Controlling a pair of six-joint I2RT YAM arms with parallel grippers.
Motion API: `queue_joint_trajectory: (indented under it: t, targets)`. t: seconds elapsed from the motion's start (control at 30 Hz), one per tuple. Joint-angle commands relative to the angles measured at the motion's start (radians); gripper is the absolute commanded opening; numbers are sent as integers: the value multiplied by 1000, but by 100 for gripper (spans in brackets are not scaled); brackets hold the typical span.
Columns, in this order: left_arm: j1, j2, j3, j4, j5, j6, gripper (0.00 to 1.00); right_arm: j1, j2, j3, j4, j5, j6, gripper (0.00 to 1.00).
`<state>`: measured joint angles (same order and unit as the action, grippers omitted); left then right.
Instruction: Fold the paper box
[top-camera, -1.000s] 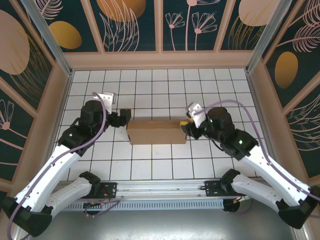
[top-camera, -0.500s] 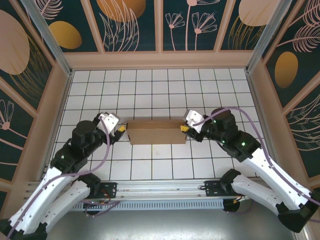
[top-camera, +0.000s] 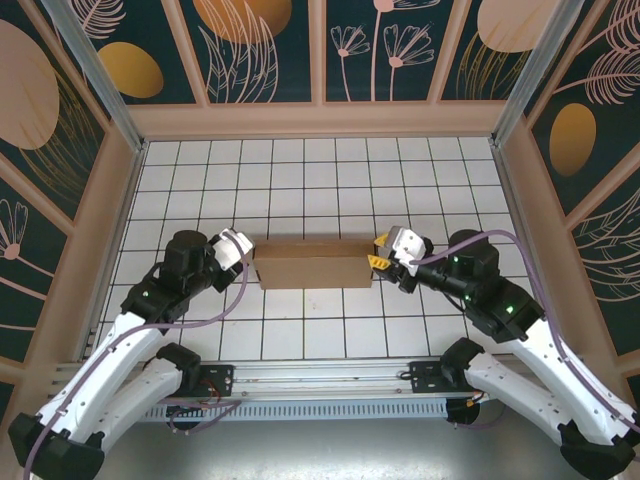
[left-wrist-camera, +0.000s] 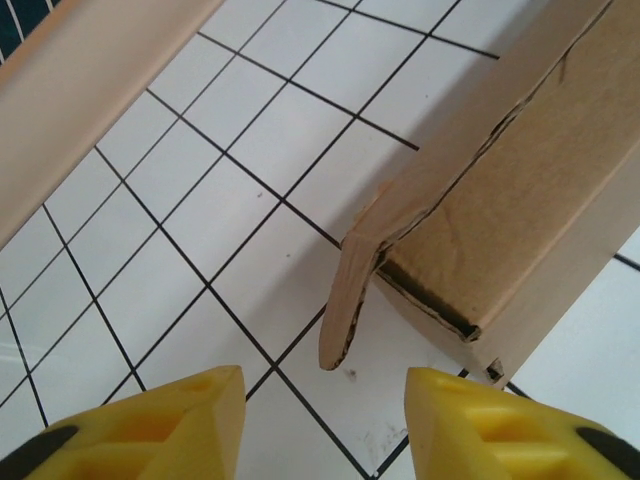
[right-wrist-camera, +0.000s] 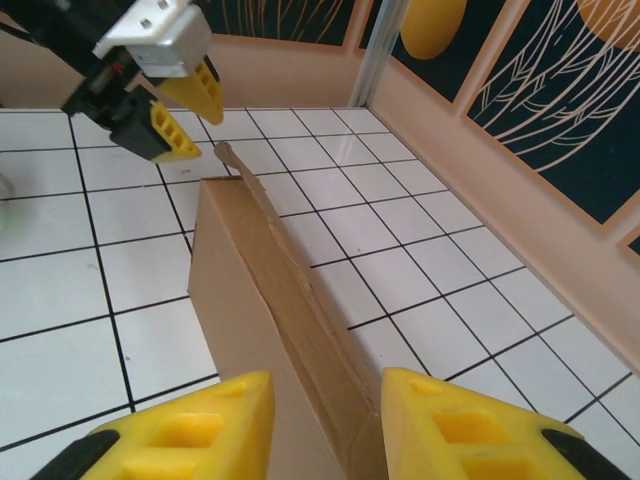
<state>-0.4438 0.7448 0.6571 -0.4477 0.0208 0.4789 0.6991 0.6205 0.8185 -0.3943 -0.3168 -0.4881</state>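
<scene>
The paper box (top-camera: 313, 263) is plain brown cardboard, standing as a long narrow box on the white tiled table (top-camera: 320, 180). My left gripper (top-camera: 247, 263) is at its left end, open, with nothing between the yellow fingers. In the left wrist view a bent flap (left-wrist-camera: 345, 300) sticks out of the box end (left-wrist-camera: 520, 220), just ahead of that gripper (left-wrist-camera: 325, 420). My right gripper (top-camera: 378, 255) is at the right end. In the right wrist view its fingers (right-wrist-camera: 190, 430) straddle the box's top edge (right-wrist-camera: 290, 300) and cardboard fills the gap. Whether they press on it does not show.
Wooden walls (top-camera: 320, 118) ring the table, and the left one (left-wrist-camera: 80, 90) stands several tiles away from the left gripper. A metal rail (top-camera: 320, 375) with the arm bases runs along the near edge. Bare tiles lie behind and in front of the box.
My left arm came down a little at the box's left end and its jaws narrowed. My right gripper turned and shifted a little at the right end. The box stayed put.
</scene>
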Motion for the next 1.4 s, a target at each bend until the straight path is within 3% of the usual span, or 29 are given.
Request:
queue_joint_trajectory:
  t: [0.0,0.43,0.8,1.03,1.27,1.37]
  targets:
    - [27,15,25,41,36,21,43,-2,-36,-19,33,-35,42,34]
    - [35,148,61,107,50,60,41,3,-88,-67,39,-3,39,33]
    - [35,172,78,87,88,87,11,7,-82,-92,62,24,33,33]
    - [35,161,92,65,123,96,0,2,-39,-93,96,67,37,33]
    - [34,169,99,91,106,37,0,-64,93,-42,90,110,-12,32]
    - [34,160,97,104,78,7,0,-146,98,-81,154,41,-27,31]
